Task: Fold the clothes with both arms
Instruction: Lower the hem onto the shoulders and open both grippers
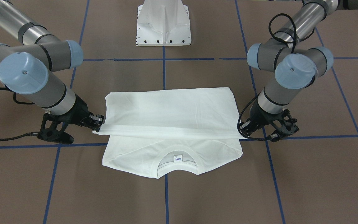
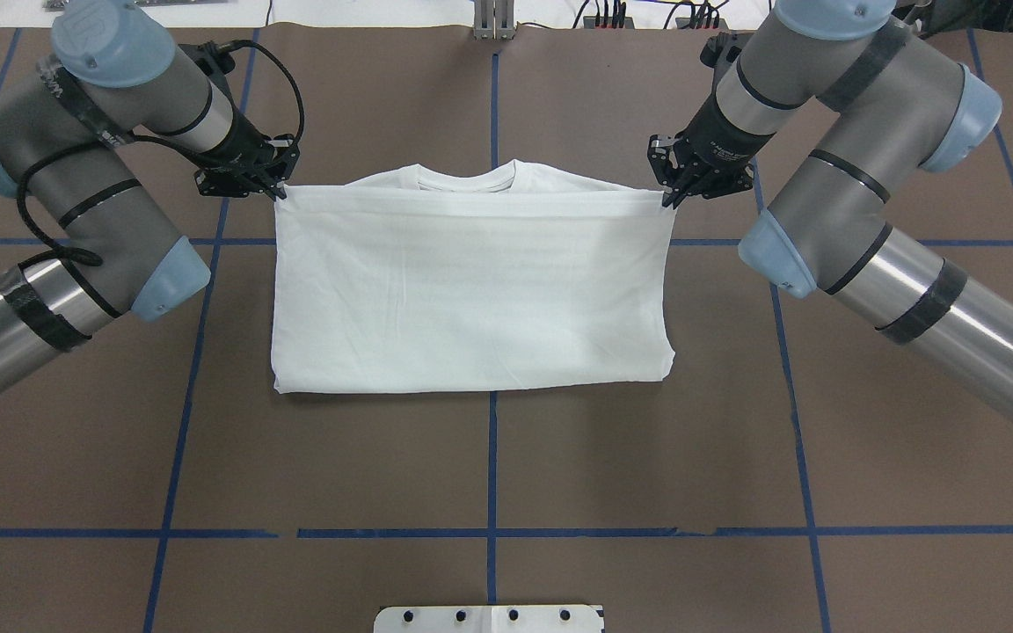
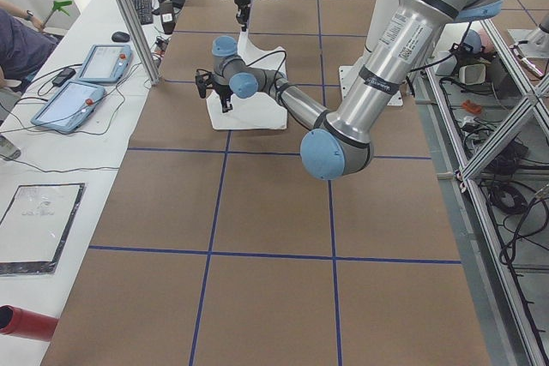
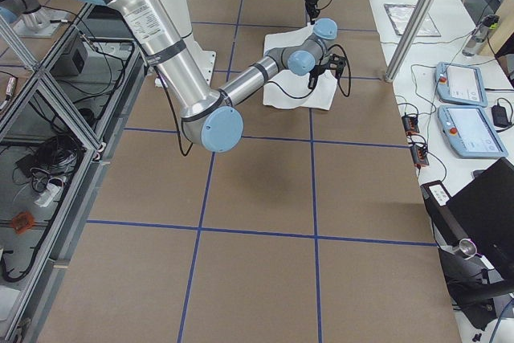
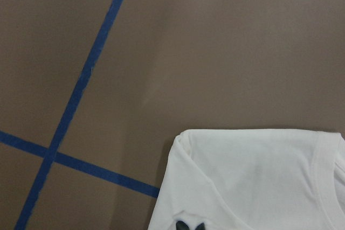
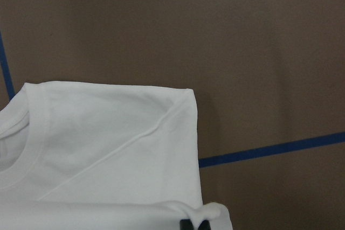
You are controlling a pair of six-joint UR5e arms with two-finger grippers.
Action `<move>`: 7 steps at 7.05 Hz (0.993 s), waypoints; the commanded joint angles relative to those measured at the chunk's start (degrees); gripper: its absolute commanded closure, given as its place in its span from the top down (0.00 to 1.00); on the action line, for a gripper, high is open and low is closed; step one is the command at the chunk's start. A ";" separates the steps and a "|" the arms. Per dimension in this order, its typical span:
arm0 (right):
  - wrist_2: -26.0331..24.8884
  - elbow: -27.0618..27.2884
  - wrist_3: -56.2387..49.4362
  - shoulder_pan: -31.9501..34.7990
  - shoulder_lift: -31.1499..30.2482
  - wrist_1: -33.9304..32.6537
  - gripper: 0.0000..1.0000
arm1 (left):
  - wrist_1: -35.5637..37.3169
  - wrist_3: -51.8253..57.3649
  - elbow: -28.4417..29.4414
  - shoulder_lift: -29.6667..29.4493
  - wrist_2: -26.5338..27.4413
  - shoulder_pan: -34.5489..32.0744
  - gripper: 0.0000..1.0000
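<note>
Brown blue-taped table (image 2: 489, 457) holds the white long-sleeved T-shirt (image 2: 471, 290) at centre, folded nearly in half — the black left gripper (image 2: 276, 189) and black right gripper (image 2: 670, 195) each clamp a far hem corner, so uneven release could skew the fold.

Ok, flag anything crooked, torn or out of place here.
Nothing stands out. The T-shirt lies flat, its folded-over layer pinched at both corners by the left gripper and right gripper, the edge roughly level just short of the collar. No tears or stains visible.
</note>
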 commanded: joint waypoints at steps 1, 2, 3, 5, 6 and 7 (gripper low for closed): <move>-0.24 -6.17 -0.03 0.15 2.67 4.70 0.00 | -1.26 -0.05 3.76 -2.21 1.42 -0.03 0.00; -0.33 -9.86 -0.03 0.15 5.38 4.90 0.00 | -1.27 -0.05 4.37 -2.39 1.60 -0.03 0.00; -0.33 -10.77 -0.03 0.15 5.93 4.90 0.00 | -1.53 -0.05 4.47 -2.39 1.61 -0.03 0.00; -0.77 -12.96 -0.12 0.07 7.33 4.99 0.00 | -5.38 -0.14 7.96 -2.39 1.78 -0.03 0.00; -1.21 -13.41 -0.12 0.15 7.43 4.99 0.00 | -7.22 -0.14 9.63 -2.48 2.22 -0.03 0.00; -1.30 -13.59 -0.82 0.24 7.43 4.99 0.00 | -7.85 -0.14 10.43 -2.74 2.92 -0.03 0.00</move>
